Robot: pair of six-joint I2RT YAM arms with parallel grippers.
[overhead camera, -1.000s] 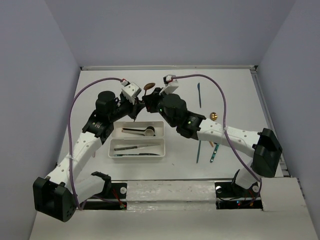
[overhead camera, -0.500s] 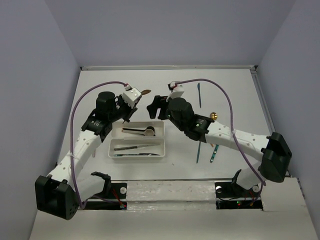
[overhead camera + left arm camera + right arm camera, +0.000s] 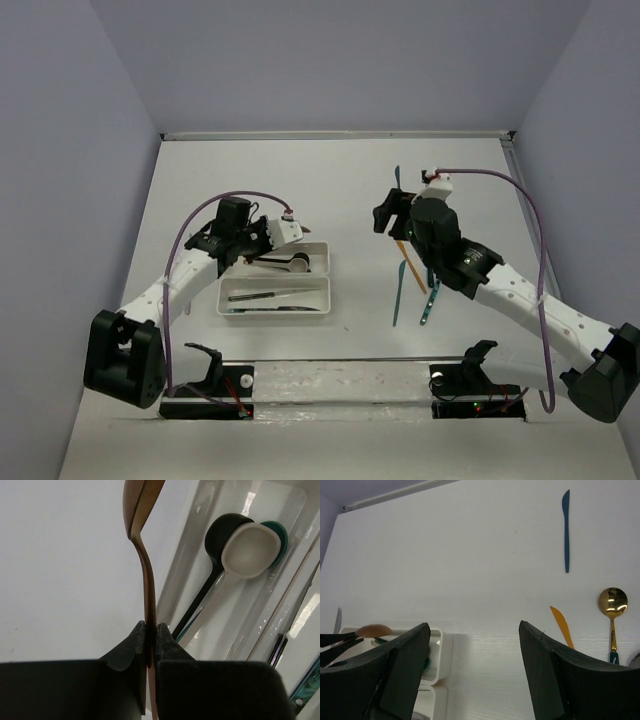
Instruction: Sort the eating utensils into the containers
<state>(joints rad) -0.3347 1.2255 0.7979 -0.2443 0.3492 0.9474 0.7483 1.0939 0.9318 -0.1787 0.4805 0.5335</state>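
Left hand (image 3: 149,632) is clenched on the stem of a copper spoon (image 3: 144,565). The spoon's bowl points away from the fingers and hangs above the desk (image 3: 330,190), just beyond the far rim of the far tray (image 3: 318,262). That tray holds a black spoon (image 3: 220,530) and a cream spoon (image 3: 250,550) lying together, with the bowl of a teal spoon (image 3: 279,530) showing behind them. Touching it on the near side, the near tray (image 3: 322,296) carries several slim dark pieces, too thin to tell which kind.

To the right, well apart from both trays, the right hand (image 3: 472,626) is released, its jaws spread wide above bare desk and grasping nothing. Loose pieces lie around it: a dark blue knife (image 3: 565,530) towards the far side, a gold spoon (image 3: 613,602) with an orange knife (image 3: 561,625) just beside it, and two teal utensils (image 3: 397,298) nearer, partly hidden by the right arm.
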